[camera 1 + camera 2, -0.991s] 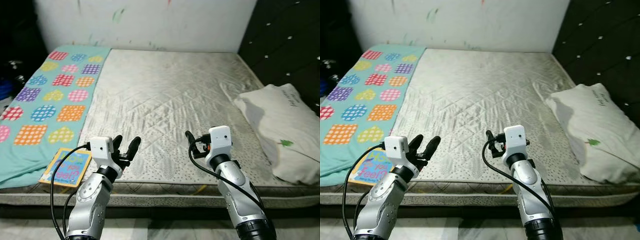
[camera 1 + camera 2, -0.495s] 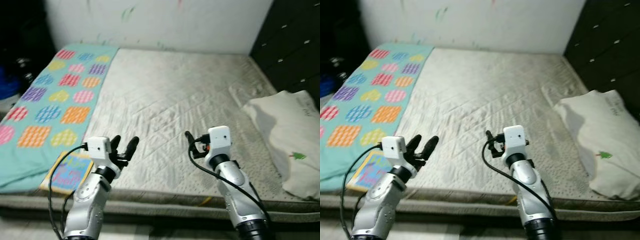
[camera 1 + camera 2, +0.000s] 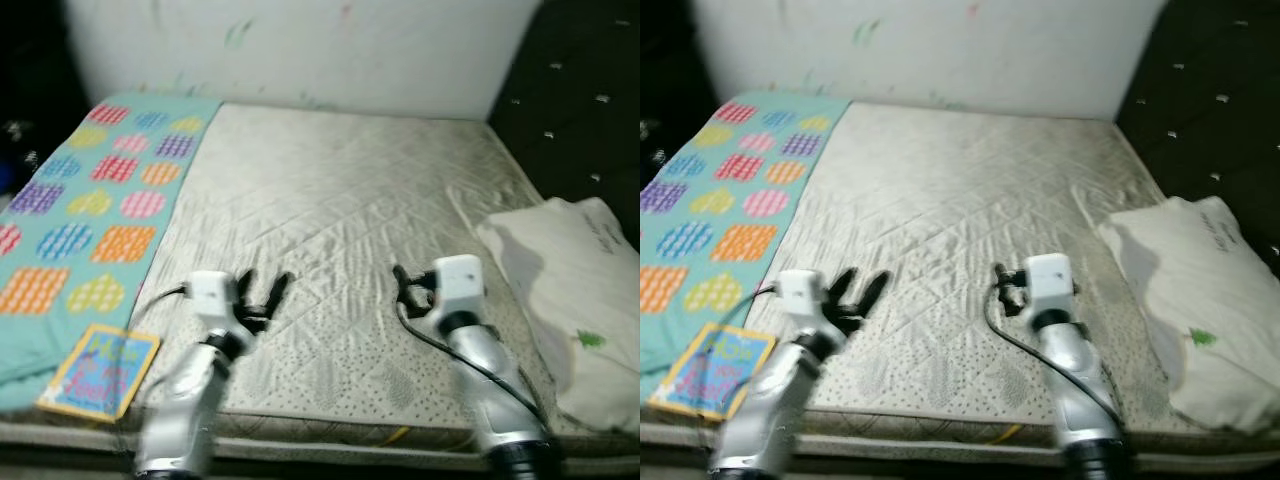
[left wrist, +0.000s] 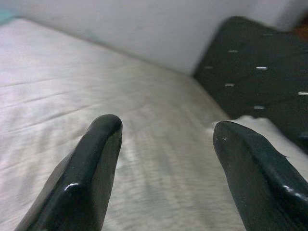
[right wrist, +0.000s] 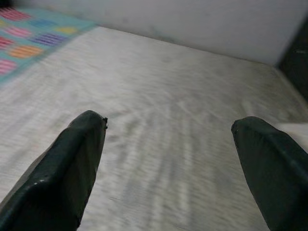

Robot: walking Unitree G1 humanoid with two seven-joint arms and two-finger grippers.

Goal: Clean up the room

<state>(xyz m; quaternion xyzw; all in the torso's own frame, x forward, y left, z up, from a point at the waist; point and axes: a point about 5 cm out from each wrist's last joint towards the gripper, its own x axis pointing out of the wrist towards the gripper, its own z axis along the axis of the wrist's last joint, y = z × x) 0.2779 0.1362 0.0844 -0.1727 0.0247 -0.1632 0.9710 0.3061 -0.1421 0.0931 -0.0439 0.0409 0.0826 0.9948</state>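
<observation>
L gripper (image 3: 262, 293) & R gripper (image 5: 168, 144) both wide open, empty, hovering over near edge of grey mattress (image 3: 340, 200). Book (image 3: 98, 370) at 8 o'clock on teal blanket (image 3: 70, 210); pillow (image 3: 565, 290) at 3 o'clock.

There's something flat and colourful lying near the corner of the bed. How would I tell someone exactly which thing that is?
Start at the big bed with the pale grey quilted mattress. Along its left side lies a turquoise blanket patterned with bright dotted hearts and squares. At that blanket's near end, by the mattress edge, lies a thin yellow-bordered children's book with a blue cover: it is small, stiff and rectangular, unlike the soft blanket beneath it.
</observation>
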